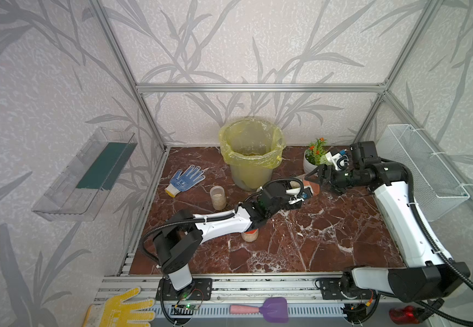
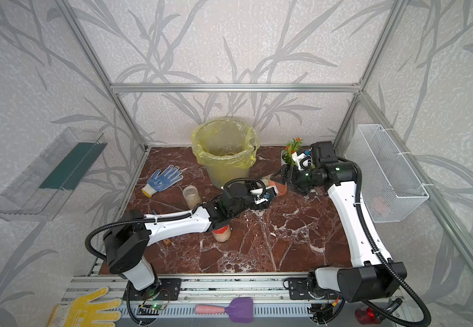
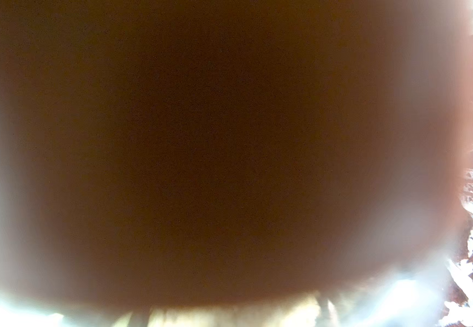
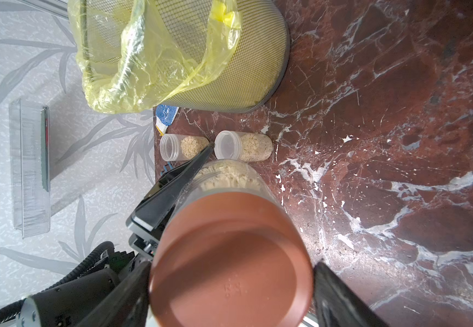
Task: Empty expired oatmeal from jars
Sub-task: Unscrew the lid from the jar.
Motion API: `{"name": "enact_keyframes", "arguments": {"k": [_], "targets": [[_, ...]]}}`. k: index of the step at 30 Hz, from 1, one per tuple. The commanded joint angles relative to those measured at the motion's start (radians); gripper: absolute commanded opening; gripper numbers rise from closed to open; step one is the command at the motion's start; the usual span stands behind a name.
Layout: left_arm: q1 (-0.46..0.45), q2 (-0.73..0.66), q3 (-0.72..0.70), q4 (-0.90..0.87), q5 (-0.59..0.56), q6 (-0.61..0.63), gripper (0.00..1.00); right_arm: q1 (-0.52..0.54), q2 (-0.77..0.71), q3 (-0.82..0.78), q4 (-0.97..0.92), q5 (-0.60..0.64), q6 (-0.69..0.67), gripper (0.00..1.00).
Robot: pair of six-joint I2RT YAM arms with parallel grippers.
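A wide clear jar of pale oatmeal lies on its side just above the table, in front of the bin. My left gripper is shut on its body. The jar's brown lid points at my right gripper, whose fingers press the lid's rim from both sides. A brown blur fills the left wrist view. Two slim clear-lidded jars stand beyond; one shows in both top views. A red-lidded jar stands under the left arm.
The bin with a yellow bag stands at the back middle. A white flower pot sits behind the right gripper. A blue glove lies back left. A wire basket hangs on the right wall.
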Motion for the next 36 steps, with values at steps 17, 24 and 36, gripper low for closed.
{"name": "enact_keyframes", "arguments": {"k": [17, 24, 36], "targets": [[0.042, -0.121, -0.026, 0.185, 0.197, -0.275, 0.0, 0.012, -0.049, -0.048, 0.018, -0.2, -0.237, 0.28], [0.057, -0.142, -0.042, 0.194, 0.248, -0.306, 0.0, 0.013, -0.02, -0.023, -0.022, -0.326, -0.405, 0.24], [0.098, -0.175, -0.078, 0.231, 0.351, -0.396, 0.0, 0.045, -0.024, -0.011, -0.059, -0.385, -0.645, 0.18]]}}
